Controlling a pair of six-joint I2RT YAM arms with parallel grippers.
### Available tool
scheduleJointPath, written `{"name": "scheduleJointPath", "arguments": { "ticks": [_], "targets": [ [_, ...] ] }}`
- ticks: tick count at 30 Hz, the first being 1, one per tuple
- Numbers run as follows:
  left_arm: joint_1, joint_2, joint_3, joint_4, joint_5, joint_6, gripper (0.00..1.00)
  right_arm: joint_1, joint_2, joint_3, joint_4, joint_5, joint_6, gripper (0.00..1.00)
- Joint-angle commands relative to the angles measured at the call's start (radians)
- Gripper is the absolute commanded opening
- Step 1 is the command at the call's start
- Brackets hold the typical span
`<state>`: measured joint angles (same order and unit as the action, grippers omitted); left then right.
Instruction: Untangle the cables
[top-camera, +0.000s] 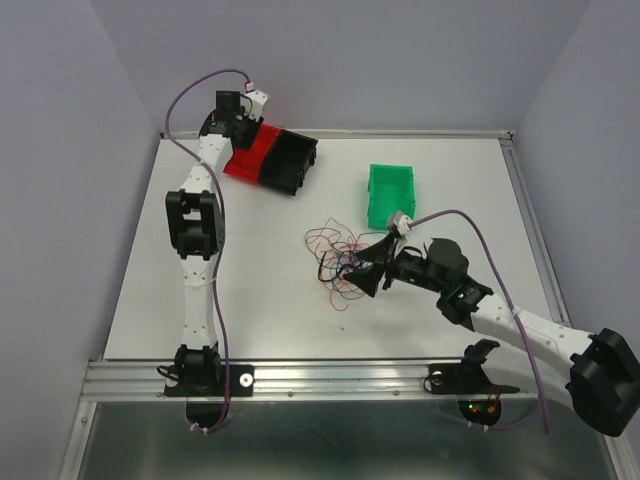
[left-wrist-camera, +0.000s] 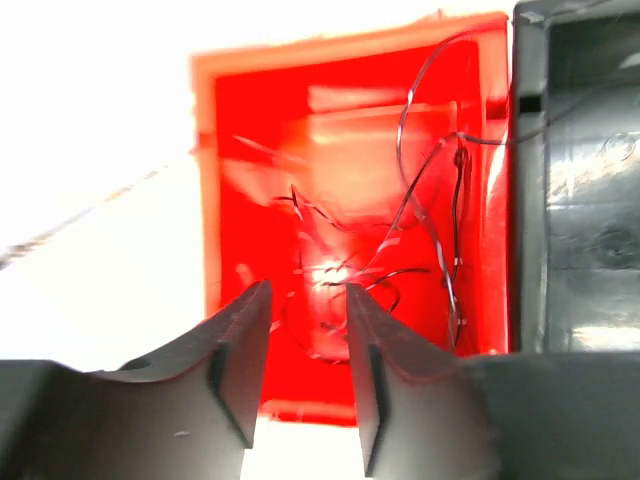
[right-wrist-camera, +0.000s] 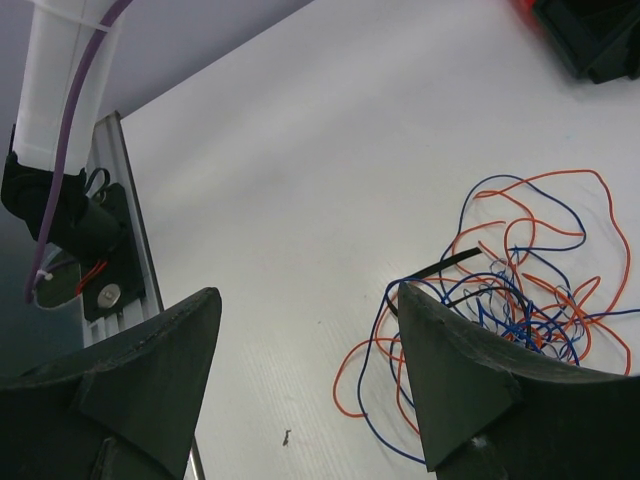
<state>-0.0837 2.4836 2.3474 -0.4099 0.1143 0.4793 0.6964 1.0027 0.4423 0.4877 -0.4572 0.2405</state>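
The cables (top-camera: 338, 256) lie as a loose tangle of thin orange, blue, red and black wires at the middle of the table. In the right wrist view the cables (right-wrist-camera: 520, 290) lie beside and partly behind my right finger. My right gripper (top-camera: 358, 268) is open at the tangle's right edge and holds nothing (right-wrist-camera: 310, 295). My left gripper (top-camera: 243, 132) is open over the red bin (top-camera: 255, 155) at the back left. In the left wrist view a few thin dark wires (left-wrist-camera: 420, 230) lie inside the red bin (left-wrist-camera: 230, 200), just beyond my open, empty gripper (left-wrist-camera: 308, 300).
A black bin (top-camera: 292, 160) sits against the red bin's right side; it also shows in the left wrist view (left-wrist-camera: 580, 200). A green bin (top-camera: 388, 192) stands behind the tangle. The left arm's base (right-wrist-camera: 70, 220) and the metal rail (top-camera: 330, 378) mark the near edge.
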Motion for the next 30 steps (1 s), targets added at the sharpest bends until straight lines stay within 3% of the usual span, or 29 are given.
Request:
{"name": "scheduleJointPath", "arguments": {
  "ticks": [1,7,15,23,25,26,30],
  "targets": [
    [-0.001,-0.126,-0.014,0.006,-0.037,0.041,0.5,0.006,-0.007,-0.007,0.069,-0.018,0.01,0.76],
    [-0.022,-0.15,-0.043,0.034,-0.152,0.088,0.49,0.006,-0.018,-0.011,0.068,-0.018,0.011,0.76],
    [-0.021,-0.242,-0.092,0.086,-0.131,0.074,0.52,0.008,-0.013,-0.011,0.069,-0.021,0.01,0.76],
    [-0.016,-0.412,-0.25,0.135,-0.119,0.084,0.59,0.006,-0.021,-0.016,0.069,-0.031,0.008,0.77],
    [-0.013,-0.439,-0.298,0.135,-0.081,0.111,0.61,0.006,-0.026,-0.017,0.068,-0.031,0.008,0.77],
    [-0.013,-0.46,-0.312,0.126,-0.041,0.128,0.68,0.006,-0.032,-0.019,0.068,-0.029,0.008,0.77],
    [-0.013,-0.486,-0.368,0.054,0.059,0.231,0.7,0.006,-0.041,-0.024,0.068,-0.032,0.008,0.77]
  ]
}}
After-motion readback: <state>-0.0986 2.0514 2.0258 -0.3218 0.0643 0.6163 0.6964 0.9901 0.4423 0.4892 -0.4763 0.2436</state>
